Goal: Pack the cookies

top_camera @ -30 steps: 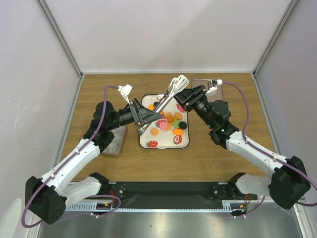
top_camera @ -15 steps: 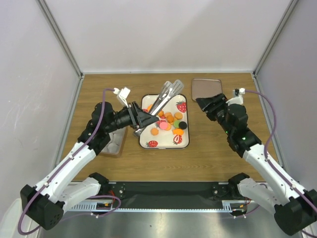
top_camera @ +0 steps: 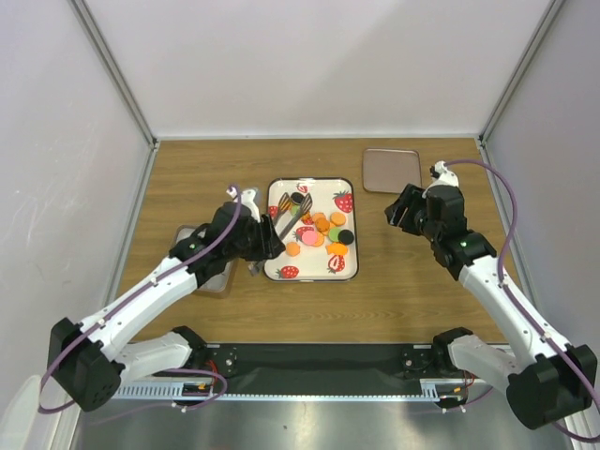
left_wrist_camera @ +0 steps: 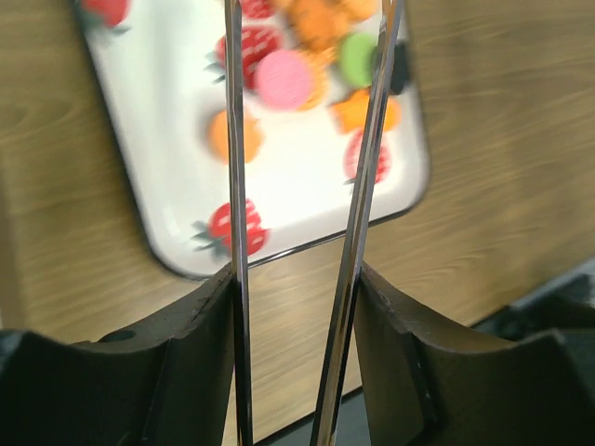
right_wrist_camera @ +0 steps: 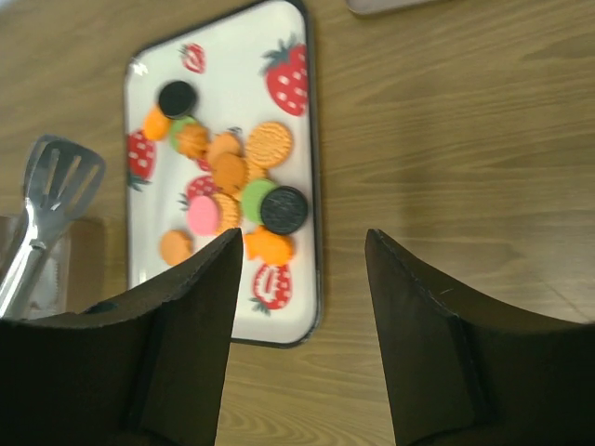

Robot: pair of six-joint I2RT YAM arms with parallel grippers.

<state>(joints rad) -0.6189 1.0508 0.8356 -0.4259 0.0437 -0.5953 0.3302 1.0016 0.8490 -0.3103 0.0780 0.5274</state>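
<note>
~13 cookies (top_camera: 321, 232) (right_wrist_camera: 228, 177) lying flat in a loose clump on the tray (top_camera: 281, 255) (right_wrist_camera: 290, 307), mid-worktop. Mostly orange, plus two green, two black, one pink. Round discs, so no heading of their own. The clump spreads over the tray's middle and right half, longest from the tray's far-left toward its near-right. Some overlap at the centre. Embossing on the black ones is too small to read.

Tray: white, dark rim, red strawberry prints. Long axis runs from the far edge to the near edge.

Tongs (top_camera: 292, 208) (left_wrist_camera: 235, 186) (right_wrist_camera: 56, 181): metal, long axis slanting from near-left to far-right, slotted tips over the tray's far-left part. Both arms are spread apart in the left wrist view.

Left gripper (top_camera: 270, 239) (left_wrist_camera: 296, 279): clamped on the tongs, one arm against each finger, at the tray's left rim.

Right gripper (top_camera: 398, 211) (right_wrist_camera: 302, 242): fingers spread, nothing between them, right of the tray and apart from it.

Brown flat lid (top_camera: 391, 170) lies toward the far-right corner. Shallow container (top_camera: 217, 279) sits left of the tray, partly under the left arm.
</note>
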